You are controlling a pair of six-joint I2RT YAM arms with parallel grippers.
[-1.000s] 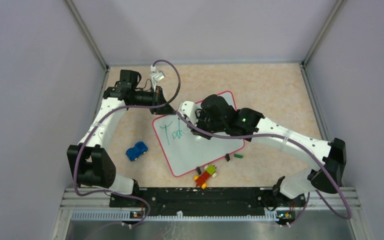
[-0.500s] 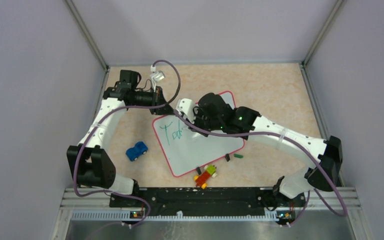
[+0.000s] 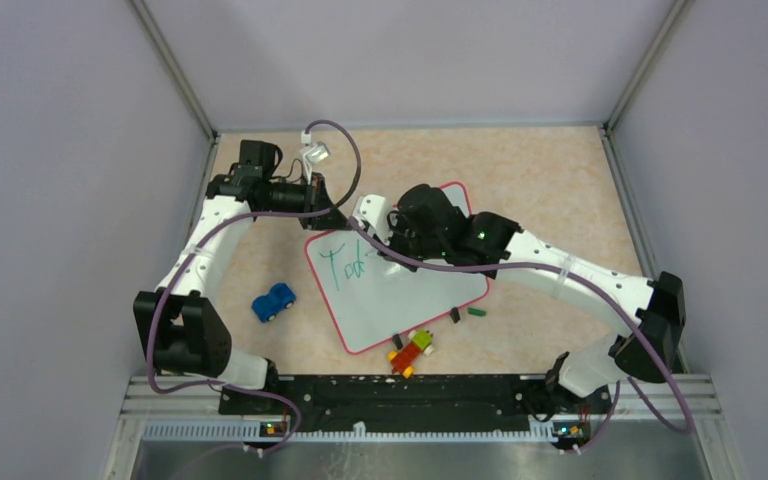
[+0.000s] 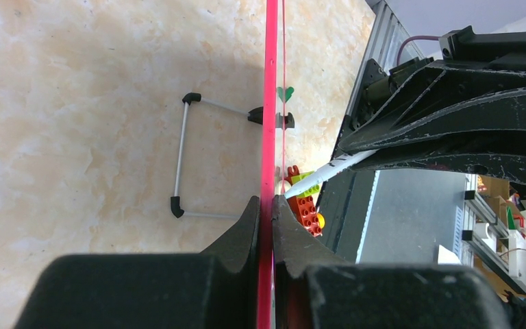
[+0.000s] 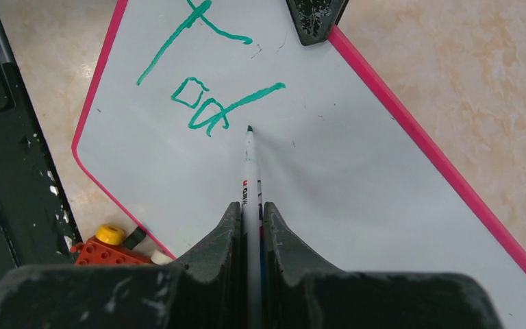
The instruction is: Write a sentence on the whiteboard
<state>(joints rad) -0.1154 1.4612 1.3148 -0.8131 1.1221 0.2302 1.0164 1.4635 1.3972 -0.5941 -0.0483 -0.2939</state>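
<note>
The whiteboard is held tilted above the table, white with a red-pink rim. Green lettering reading "Tod" sits near its far-left corner and also shows in the right wrist view. My left gripper is shut on the board's far rim, which shows edge-on between the jaws. My right gripper is shut on a white marker. The marker's green tip is just right of the "d". Whether the tip touches the board I cannot tell.
A blue toy car sits left of the board. A brick toy lies at its near corner, with a black piece and a green piece beside the near edge. A wire stand lies under the board. Walls enclose the table.
My right gripper with the marker has shifted slightly toward the far left over the board. The left gripper still holds the rim and has not moved.
</note>
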